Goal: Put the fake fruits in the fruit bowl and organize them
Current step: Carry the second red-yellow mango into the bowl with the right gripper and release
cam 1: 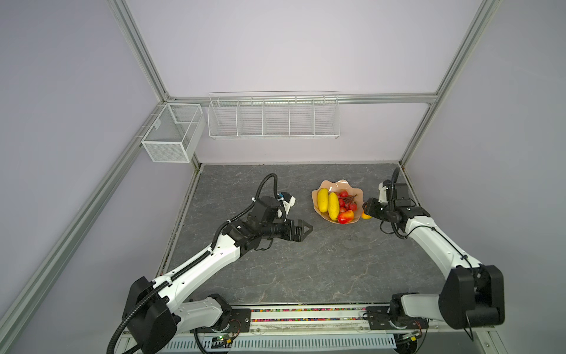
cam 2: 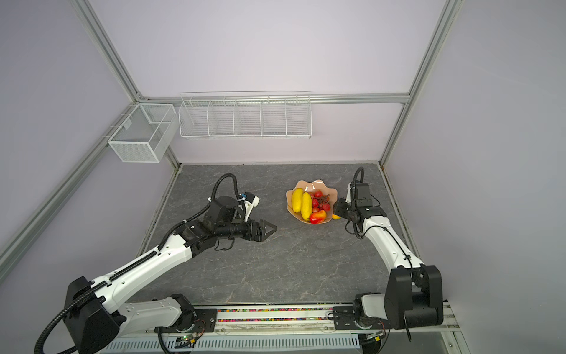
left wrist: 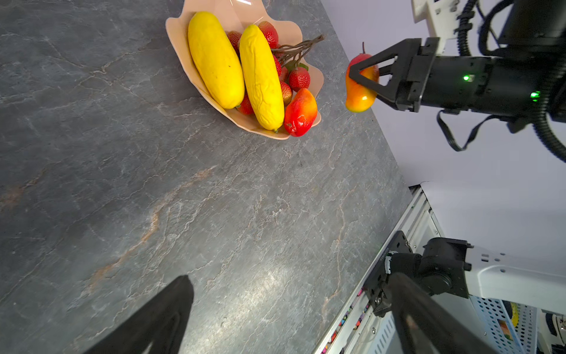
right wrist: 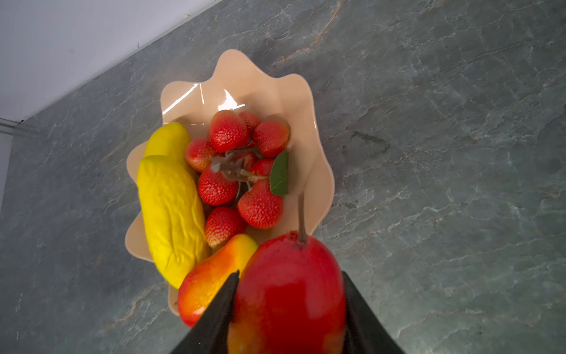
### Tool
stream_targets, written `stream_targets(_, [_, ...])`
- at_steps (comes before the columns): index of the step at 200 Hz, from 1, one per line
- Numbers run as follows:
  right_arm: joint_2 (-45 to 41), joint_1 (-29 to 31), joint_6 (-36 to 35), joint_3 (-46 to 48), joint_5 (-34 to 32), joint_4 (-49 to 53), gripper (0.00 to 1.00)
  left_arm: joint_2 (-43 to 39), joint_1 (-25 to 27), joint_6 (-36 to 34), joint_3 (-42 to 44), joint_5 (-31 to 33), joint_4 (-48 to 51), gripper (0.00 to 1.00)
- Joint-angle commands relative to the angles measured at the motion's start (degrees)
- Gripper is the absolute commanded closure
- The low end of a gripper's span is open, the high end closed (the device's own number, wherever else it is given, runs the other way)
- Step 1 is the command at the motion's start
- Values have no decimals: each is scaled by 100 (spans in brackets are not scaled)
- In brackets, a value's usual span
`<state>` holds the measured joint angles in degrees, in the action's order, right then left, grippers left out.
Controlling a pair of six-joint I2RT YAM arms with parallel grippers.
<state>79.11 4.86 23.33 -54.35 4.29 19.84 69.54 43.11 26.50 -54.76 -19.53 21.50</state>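
Note:
The peach-pink fruit bowl (cam 1: 334, 184) (cam 2: 311, 184) (right wrist: 260, 89) stands at the back right of the table. In it lie two yellow fruits (cam 1: 322, 199) (cam 1: 333, 206) (left wrist: 216, 58) side by side, a bunch of red berries (cam 1: 347, 200) (right wrist: 242, 165) and one mango (cam 1: 346, 216) (left wrist: 300, 112) at the near rim. My right gripper (cam 1: 365, 211) (left wrist: 360, 81) (right wrist: 290, 272) is shut on a second mango (cam 1: 366, 216) (left wrist: 361, 89) (right wrist: 291, 291), held in the air just outside the bowl's near right rim. My left gripper (cam 1: 306, 231) (left wrist: 291, 277) hovers open and empty left of the bowl.
Two white wire baskets (cam 1: 173, 131) (cam 1: 274, 116) hang on the back walls above the table. The right wall lies close behind the right arm. A metal rail (cam 1: 306, 315) carrying both arm bases runs along the table's front edge.

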Motion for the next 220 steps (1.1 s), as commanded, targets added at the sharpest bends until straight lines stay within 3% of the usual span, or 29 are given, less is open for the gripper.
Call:
stream_targets(1, [386,-105,-286,-232,346,-384,52,-9,20,-22,-160,-5,-86,1])
stream_targets(49, [1417,-142,-964,-1088,293,-111,51,77,21,9,-136,37,-133,1])
stream_targets(127, [2409,-138,-2094,-2203,-41,459,50,209,21,-48,-201,45,-129,1])
stream_targets(192, [2861,-113,-2254,-2497,-3,574,47,128,18,-66,-180,114,-108,1])
stream_targets(204, [2914,-87,-2279,-2546,-21,590,46,115,22,-66,-180,118,-88,1])
stream_targets(220, [2961,-58,-2323,-2617,-99,650,36,73,17,-52,-167,142,-48,1])
